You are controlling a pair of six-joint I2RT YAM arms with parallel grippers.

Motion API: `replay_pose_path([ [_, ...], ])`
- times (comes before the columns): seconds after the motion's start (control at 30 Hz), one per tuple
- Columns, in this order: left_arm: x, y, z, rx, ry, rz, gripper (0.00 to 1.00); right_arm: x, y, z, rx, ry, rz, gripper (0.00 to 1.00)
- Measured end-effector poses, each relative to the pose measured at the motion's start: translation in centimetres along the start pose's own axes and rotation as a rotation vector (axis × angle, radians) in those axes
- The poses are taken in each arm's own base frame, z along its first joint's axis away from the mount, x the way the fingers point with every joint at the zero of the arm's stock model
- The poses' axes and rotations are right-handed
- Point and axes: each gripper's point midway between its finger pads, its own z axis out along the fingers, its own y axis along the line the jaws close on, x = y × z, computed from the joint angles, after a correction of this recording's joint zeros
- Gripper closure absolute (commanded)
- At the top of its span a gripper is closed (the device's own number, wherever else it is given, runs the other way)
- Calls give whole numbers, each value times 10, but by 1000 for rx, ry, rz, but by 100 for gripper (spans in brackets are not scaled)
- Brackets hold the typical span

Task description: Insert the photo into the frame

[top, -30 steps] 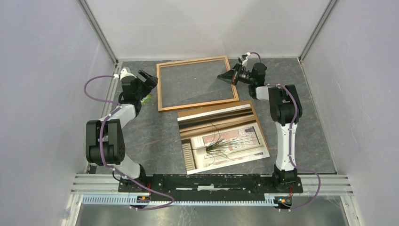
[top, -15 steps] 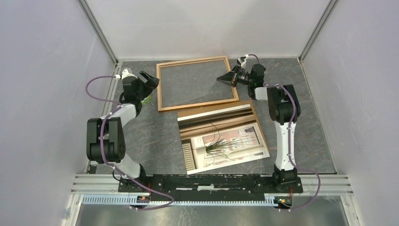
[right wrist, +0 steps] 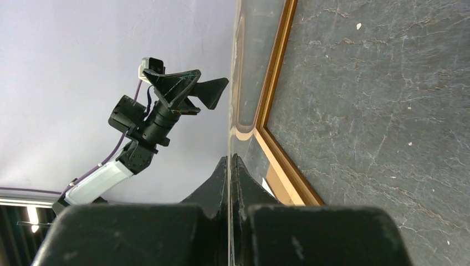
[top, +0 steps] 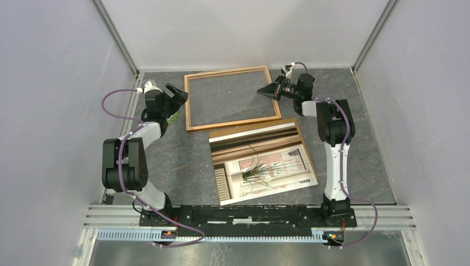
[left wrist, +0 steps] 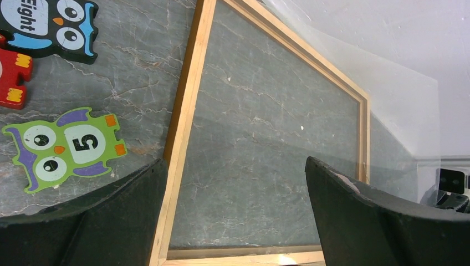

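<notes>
The photo (top: 263, 163) lies face up on the table (top: 366, 144), low in the centre of the top view. Its long axis runs left to right, with the right end tipped a little higher. Just above it the frame (top: 233, 98) lies flat with the same long axis, and the grey table surface shows through its opening.

The right gripper (top: 260, 92) hangs over the frame's right rail, pointing toward the picture's left. The right wrist view shows that gripper (right wrist: 230, 166) clamped fully on the edge of a clear pane (right wrist: 239, 83). In the left wrist view the pane (left wrist: 388, 111) stands tilted above the frame's (left wrist: 185, 122) far side. The right arm rises from its base at the lower right, bends at a raised elbow and reaches up the picture, with the wrist turned left.

The left gripper (top: 178, 94) is spread wide and holds nothing. It sits just beside the frame's left rail, which runs between its fingers (left wrist: 127, 221). The left arm is folded at the elbow, its forearm reaching up and right. A green owl piece (left wrist: 66, 147) marked 5 lies left of the rail.
</notes>
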Motion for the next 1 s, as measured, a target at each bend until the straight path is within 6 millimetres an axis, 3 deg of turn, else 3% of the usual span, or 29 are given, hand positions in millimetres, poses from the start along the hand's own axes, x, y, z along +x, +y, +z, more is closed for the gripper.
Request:
replay_pose_path([
  [1.0, 1, 0, 0, -1, 2, 0, 0, -1, -15, -2, 19, 4, 18, 100],
])
